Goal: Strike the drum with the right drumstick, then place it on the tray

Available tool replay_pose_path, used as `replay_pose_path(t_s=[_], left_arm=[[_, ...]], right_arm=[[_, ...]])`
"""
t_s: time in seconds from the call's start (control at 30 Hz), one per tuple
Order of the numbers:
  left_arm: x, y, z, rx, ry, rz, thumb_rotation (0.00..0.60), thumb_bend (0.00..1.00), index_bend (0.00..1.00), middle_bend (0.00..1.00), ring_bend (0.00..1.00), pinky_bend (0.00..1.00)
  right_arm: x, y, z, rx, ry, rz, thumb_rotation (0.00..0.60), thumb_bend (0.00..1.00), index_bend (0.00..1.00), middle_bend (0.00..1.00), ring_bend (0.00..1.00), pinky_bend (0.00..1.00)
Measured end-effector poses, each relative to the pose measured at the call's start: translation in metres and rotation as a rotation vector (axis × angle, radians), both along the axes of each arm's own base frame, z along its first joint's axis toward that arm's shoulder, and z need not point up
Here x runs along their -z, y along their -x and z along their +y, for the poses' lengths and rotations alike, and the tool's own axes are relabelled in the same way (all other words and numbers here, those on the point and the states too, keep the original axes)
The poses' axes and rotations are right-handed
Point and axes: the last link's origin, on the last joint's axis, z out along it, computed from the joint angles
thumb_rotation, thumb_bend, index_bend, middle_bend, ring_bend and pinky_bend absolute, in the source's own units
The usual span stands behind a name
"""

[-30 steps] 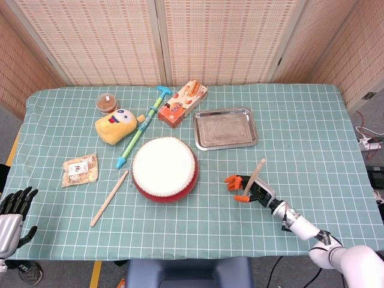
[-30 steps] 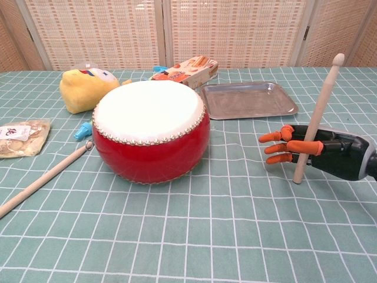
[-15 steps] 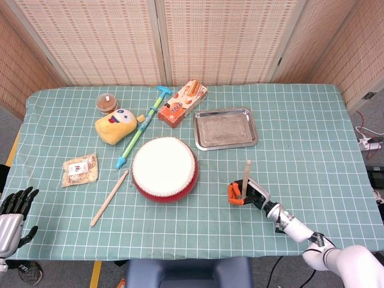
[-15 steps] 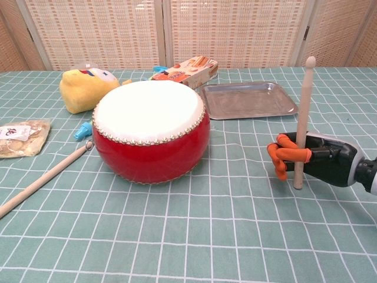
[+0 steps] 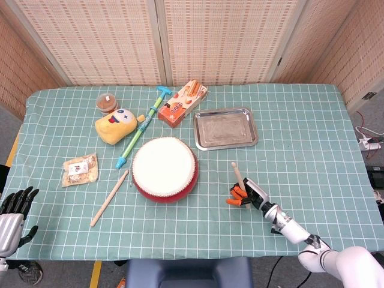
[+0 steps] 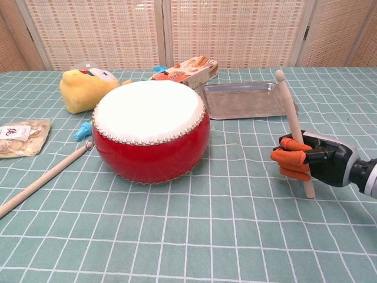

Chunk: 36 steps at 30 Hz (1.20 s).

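Gripping the drumstick point(image 6: 293, 132) upright at lower right, the right hand point(image 6: 311, 162) sits beside the drum point(image 6: 150, 132).
Strike apparently not yet made; the tray point(image 5: 225, 128) at upper centre waits; the left hand point(image 5: 12, 213) hangs open, lower left.

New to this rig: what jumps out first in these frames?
The red drum with its white skin sits mid-table. To its right, the right hand, with orange fingertips, grips a drumstick tilted toward the drum but not touching it. Behind them lies a steel tray.
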Motion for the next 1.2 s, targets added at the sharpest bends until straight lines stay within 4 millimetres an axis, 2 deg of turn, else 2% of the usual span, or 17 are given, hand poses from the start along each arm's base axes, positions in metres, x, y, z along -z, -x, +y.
replay_pose_path(t_s=[0.03, 0.1, 0.2, 0.23, 0.3, 0.37, 0.5, 0.7, 0.9, 1.2], left_arm=[[0.000, 0.000, 0.000, 0.000, -0.001, 0.001, 0.600, 0.26, 0.00, 0.00, 0.00, 0.00], [0.000, 0.000, 0.001, 0.000, -0.002, 0.003, 0.600, 0.26, 0.00, 0.00, 0.00, 0.00], [0.000, 0.001, 0.001, 0.000, -0.002, 0.004, 0.600, 0.26, 0.00, 0.00, 0.00, 0.00], [0.000, 0.001, 0.001, 0.000, -0.003, 0.005, 0.600, 0.26, 0.00, 0.00, 0.00, 0.00], [0.000, 0.001, 0.001, -0.001, -0.003, 0.005, 0.600, 0.26, 0.00, 0.00, 0.00, 0.00], [-0.001, 0.001, 0.002, -0.001, -0.004, 0.007, 0.600, 0.27, 0.00, 0.00, 0.00, 0.00], [-0.002, 0.002, 0.002, -0.001, -0.008, 0.007, 0.600, 0.27, 0.00, 0.00, 0.00, 0.00], [-0.003, 0.001, 0.004, 0.009, -0.011, 0.006, 0.600, 0.26, 0.00, 0.00, 0.00, 0.00], [-0.003, -0.001, 0.005, 0.023, -0.014, 0.004, 0.600, 0.26, 0.00, 0.00, 0.00, 0.00], [-0.005, -0.007, 0.005, 0.059, -0.024, 0.010, 0.600, 0.27, 0.00, 0.00, 0.00, 0.00]], right_arm=[[0.001, -0.001, 0.000, -0.003, 0.014, 0.006, 0.600, 0.10, 1.00, 0.99, 1.00, 1.00], [0.001, -0.004, 0.001, -0.007, 0.031, 0.012, 0.600, 0.18, 1.00, 1.00, 1.00, 1.00], [0.003, -0.011, 0.004, -0.012, 0.046, 0.011, 0.600, 0.56, 1.00, 1.00, 1.00, 1.00], [0.002, -0.013, 0.005, -0.015, 0.049, 0.009, 0.600, 0.63, 1.00, 1.00, 1.00, 1.00], [0.000, -0.016, 0.006, -0.020, 0.052, 0.007, 0.600, 0.71, 1.00, 1.00, 1.00, 1.00], [-0.004, -0.018, 0.007, -0.028, 0.057, 0.006, 0.600, 0.75, 1.00, 1.00, 1.00, 1.00], [-0.016, -0.023, 0.006, -0.059, 0.082, 0.025, 0.600, 0.78, 1.00, 1.00, 1.00, 1.00], [-0.039, -0.028, -0.001, -0.148, 0.173, 0.166, 0.600, 0.78, 1.00, 1.00, 1.00, 1.00], [-0.066, -0.040, -0.016, -0.276, 0.337, 0.427, 0.600, 0.78, 1.00, 1.00, 1.00, 1.00], [-0.090, -0.080, -0.054, -0.554, 0.623, 1.028, 0.600, 0.78, 1.00, 1.00, 1.00, 1.00]])
